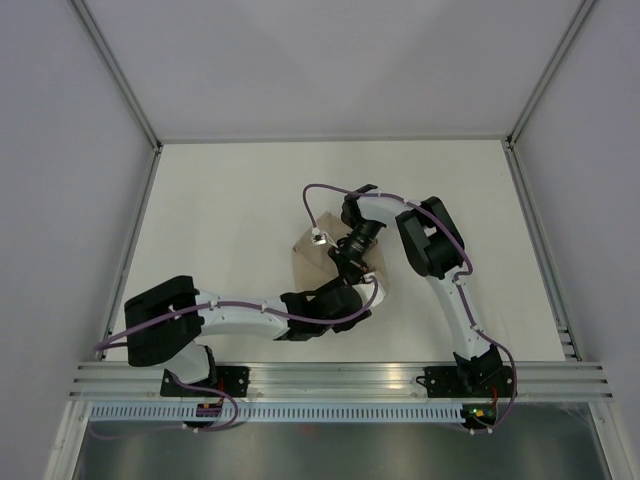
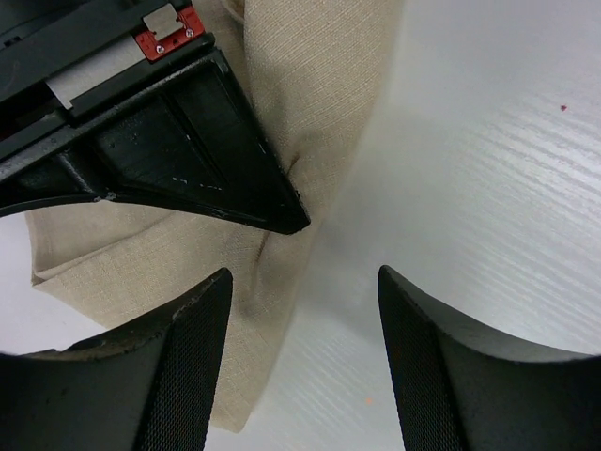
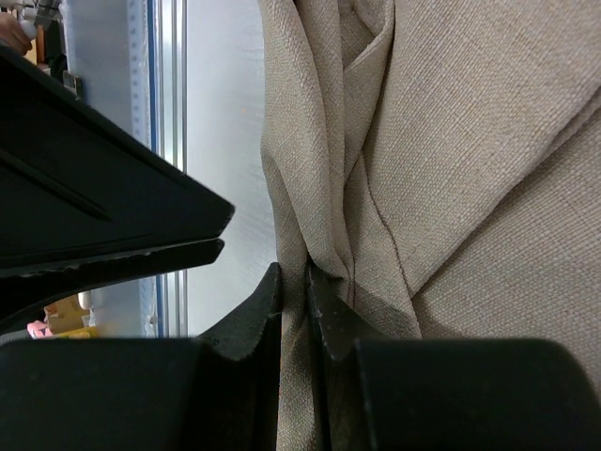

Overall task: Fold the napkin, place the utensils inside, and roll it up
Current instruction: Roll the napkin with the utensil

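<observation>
The tan napkin (image 1: 308, 250) lies bunched in the middle of the white table, mostly under both arms. My right gripper (image 3: 293, 282) is shut on an upright fold of the napkin (image 3: 470, 141), the cloth pinched between its two black fingers. In the top view the right gripper (image 1: 347, 264) sits over the cloth's near side. My left gripper (image 2: 302, 319) stands open just beside it, over the napkin's edge (image 2: 310, 85) and bare table, with nothing between its fingers (image 2: 188, 357). In the top view the left gripper (image 1: 358, 295) nearly touches the right one. The utensils are hidden or out of view.
An aluminium rail (image 1: 340, 380) runs along the near edge with both arm bases on it. White walls and metal frame posts (image 1: 125, 85) close in the table (image 1: 230, 200) on the other three sides. The right gripper's finger (image 2: 207, 169) fills the upper left of the left wrist view.
</observation>
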